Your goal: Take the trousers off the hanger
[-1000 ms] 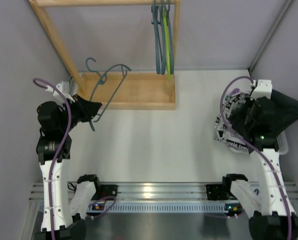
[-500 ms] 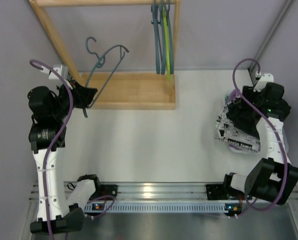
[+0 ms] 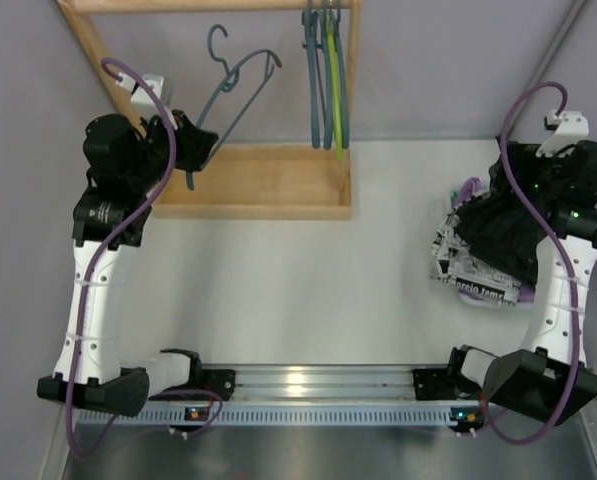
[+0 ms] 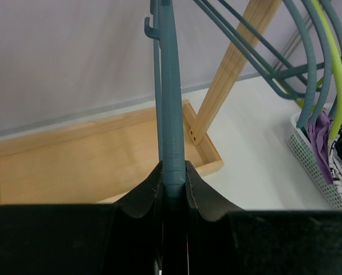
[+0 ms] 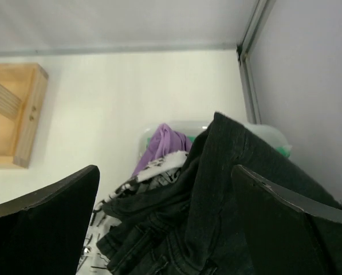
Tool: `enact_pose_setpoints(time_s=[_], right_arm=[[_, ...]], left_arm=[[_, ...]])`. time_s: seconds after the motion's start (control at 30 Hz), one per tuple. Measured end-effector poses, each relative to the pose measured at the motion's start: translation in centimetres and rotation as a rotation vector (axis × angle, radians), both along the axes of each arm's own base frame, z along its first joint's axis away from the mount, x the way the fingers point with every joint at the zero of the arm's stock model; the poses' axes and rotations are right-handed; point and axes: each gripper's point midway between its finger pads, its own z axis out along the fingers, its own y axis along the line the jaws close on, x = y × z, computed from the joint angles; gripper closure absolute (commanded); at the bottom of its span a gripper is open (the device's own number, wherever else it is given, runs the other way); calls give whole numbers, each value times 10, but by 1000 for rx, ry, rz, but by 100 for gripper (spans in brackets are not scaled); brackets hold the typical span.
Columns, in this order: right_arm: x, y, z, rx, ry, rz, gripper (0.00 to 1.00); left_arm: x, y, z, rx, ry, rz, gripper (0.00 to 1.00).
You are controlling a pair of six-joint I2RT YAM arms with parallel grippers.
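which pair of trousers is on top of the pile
The plain black cloth trousers: they drape over the white black-printed pair and the plain purple pair, which only peek out.

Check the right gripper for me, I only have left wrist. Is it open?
Observer: Yes, the right gripper stands wide open over the black trousers, with nothing pinched between its fingers.
Operator: Where do those lie?
Observer: Heaped on the printed pair, far right in the top view.
Operator: Is my hanger on the rail?
Observer: No. Seen from the top, the hook of the hanger shows apart from the rail, with the left gripper shut on it.
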Motion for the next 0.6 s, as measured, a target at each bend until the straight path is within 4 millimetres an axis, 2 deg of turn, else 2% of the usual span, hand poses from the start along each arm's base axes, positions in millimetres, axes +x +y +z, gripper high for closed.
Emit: enact_pose_setpoints(time_s=[0.17,0.27,0.6], right_arm=[[-13,9,52,-21,-108,12,1],[-23,13,73,-31,-143,10,1],[-47,15,110,-51,-167,-35,1]], left_arm=[[21,0,30,14,-65,72,100],[36,-1,39,38,-92,127,100],[66,-45,33,131,-94,171,100]])
